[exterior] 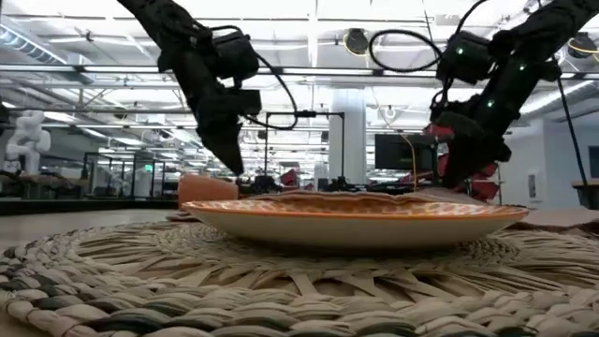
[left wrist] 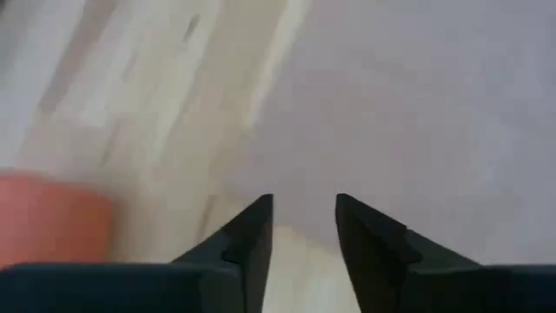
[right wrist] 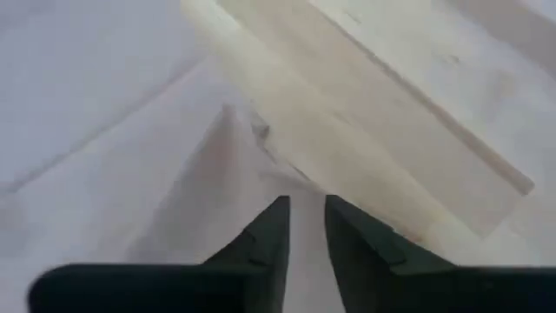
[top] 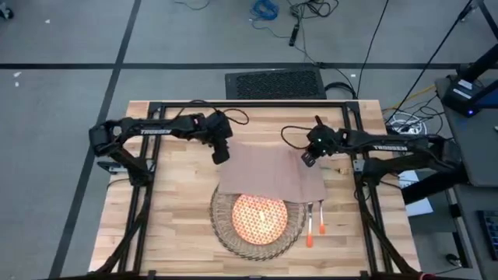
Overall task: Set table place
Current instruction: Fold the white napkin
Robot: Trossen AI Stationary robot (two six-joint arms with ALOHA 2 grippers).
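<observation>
Grippers first: the left gripper sits low at the napkin's far-left corner, its fingers a small gap apart with cloth and bare wood showing between them, so it seems to hold nothing. The right gripper is at the far-right corner, fingers nearly together over a raised fold of cloth; whether they pinch it cannot be told. Between the two, the napkin lies spread flat, its long axis running left to right, its near edge draped over the far rim of the plate, which rests centred on the placemat. Cutlery lies just right of the mat, handles pointing near. An orange cup stands beyond the plate on the left, close by the left arm. Each arm is nearest its own corner, so any lift or fold of the cloth likely needs both corners taken together, drawn away from the plate across the table.
</observation>
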